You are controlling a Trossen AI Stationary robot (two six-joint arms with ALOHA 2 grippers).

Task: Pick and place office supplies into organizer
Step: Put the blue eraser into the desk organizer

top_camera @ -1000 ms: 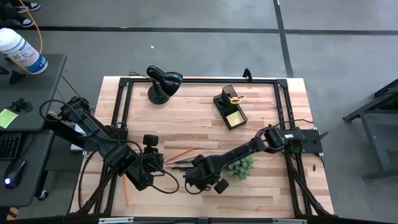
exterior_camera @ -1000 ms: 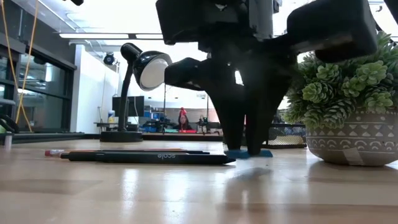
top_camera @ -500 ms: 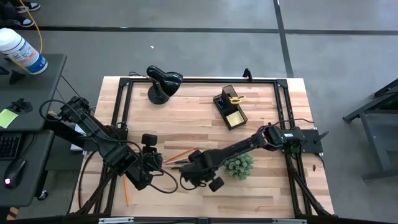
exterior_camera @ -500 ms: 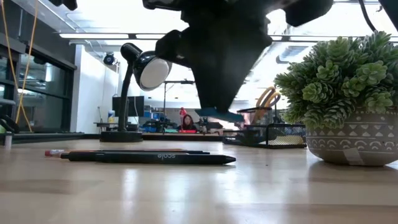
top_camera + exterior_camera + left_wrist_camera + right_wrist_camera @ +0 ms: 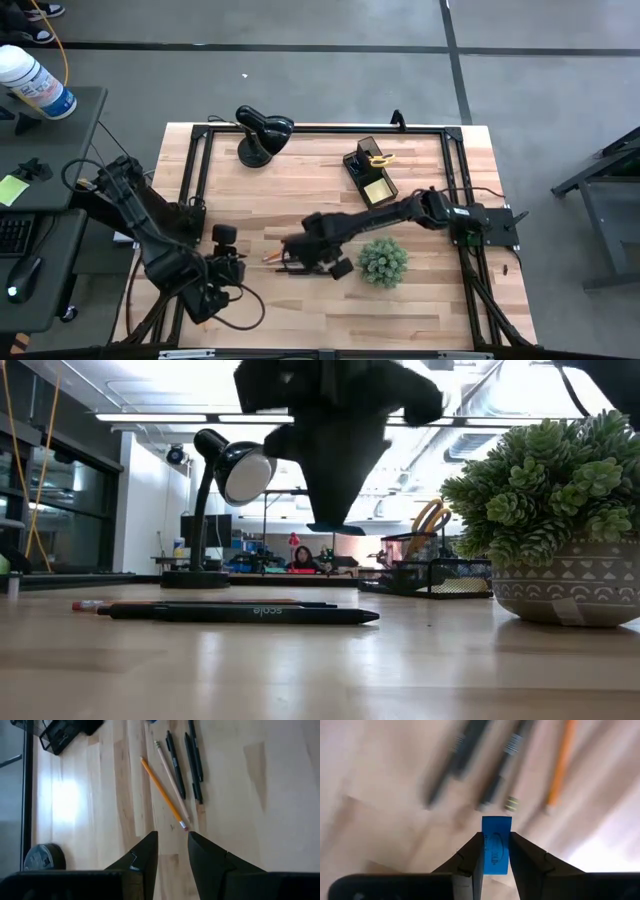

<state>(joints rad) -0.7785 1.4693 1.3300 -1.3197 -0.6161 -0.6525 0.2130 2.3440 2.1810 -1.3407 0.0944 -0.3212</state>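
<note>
Right gripper [image 5: 495,851] is pinching a small blue item [image 5: 496,843] between its fingers, hovering above the pens [image 5: 292,266] and pencils [image 5: 162,792] near the table [image 5: 300,195] centre. Left gripper [image 5: 172,851] is sitting slightly parted, holding nothing, over the front-left area. Organizer [image 5: 369,172] is standing toward the back-right, scissors [image 5: 377,158] and sticky pad [image 5: 377,189] inside.

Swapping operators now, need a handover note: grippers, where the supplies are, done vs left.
Right gripper: shut on the small blue item, lifted above the pens and pencils mid-table.
Left gripper: open, empty, near the table's left front, pointing at the pencils.
Organizer: far side of the table, already holds the scissors and the yellow sticky pad.
Left: drop the blue item in, then pens and pencils.
</note>
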